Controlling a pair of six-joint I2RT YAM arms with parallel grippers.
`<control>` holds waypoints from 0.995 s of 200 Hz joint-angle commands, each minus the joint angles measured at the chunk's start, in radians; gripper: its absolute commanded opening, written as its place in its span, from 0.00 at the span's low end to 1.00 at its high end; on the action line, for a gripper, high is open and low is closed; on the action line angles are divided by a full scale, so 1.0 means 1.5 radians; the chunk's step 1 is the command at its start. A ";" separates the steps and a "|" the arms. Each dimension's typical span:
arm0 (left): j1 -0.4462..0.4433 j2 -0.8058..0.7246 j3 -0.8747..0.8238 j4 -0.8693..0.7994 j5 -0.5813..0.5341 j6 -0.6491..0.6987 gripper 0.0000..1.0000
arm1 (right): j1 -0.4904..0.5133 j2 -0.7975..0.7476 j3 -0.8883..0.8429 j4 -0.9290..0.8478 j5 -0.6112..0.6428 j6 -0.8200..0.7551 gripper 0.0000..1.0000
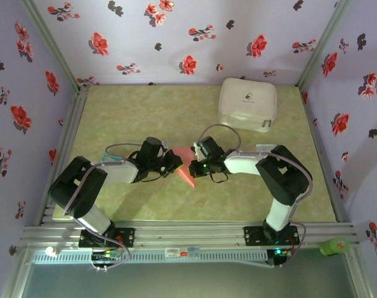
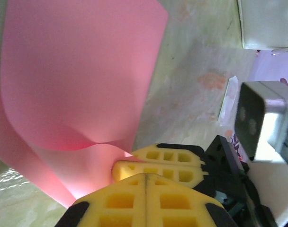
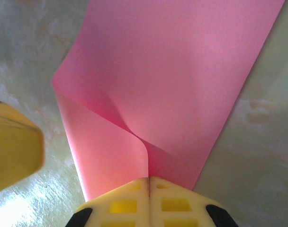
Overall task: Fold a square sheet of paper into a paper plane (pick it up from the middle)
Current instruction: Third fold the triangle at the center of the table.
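sheet: the square sheet of paper is mid-table, held between the two grippers; it's bowed into a soft curl, with a pinch ridge rising from the right fingers
right gripper: right gripper has its jaws pressed together on the sheet's near edge, paper coming straight out of the seam
left gripper: left gripper has its jaws closed tight, with the sheet against its tip; cannot tell if paper is really caught between the pads
step: looks like folding a side flap over; task well under way, dart-like point at the near end
do it well: confirm the left grip actually has paper; bring matching edges together before flattening, and press the curl down slowly so the crease lands on the midline; thin paper will likely skew or tear if the two grips pull apart
arm pose: both arms reach inward from their bases, elbows out to the sides, forearms low, wrists facing each other, fingertips nearly meeting
nearby: white case at far right of the table, well apart from the work
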State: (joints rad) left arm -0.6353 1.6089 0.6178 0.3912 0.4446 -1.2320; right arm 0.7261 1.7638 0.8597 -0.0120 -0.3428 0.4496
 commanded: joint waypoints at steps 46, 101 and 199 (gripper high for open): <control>-0.007 0.030 -0.036 0.077 -0.014 -0.037 0.00 | -0.004 0.024 0.002 -0.035 0.024 0.004 0.00; -0.016 0.071 -0.036 0.119 0.004 -0.042 0.00 | -0.005 0.023 0.002 -0.041 0.025 0.003 0.00; -0.017 0.110 -0.058 0.129 -0.017 -0.032 0.00 | -0.004 0.021 0.003 -0.035 0.024 0.007 0.00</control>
State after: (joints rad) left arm -0.6529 1.7420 0.5522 0.5770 0.4370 -1.2816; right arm 0.7261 1.7664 0.8631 -0.0128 -0.3428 0.4503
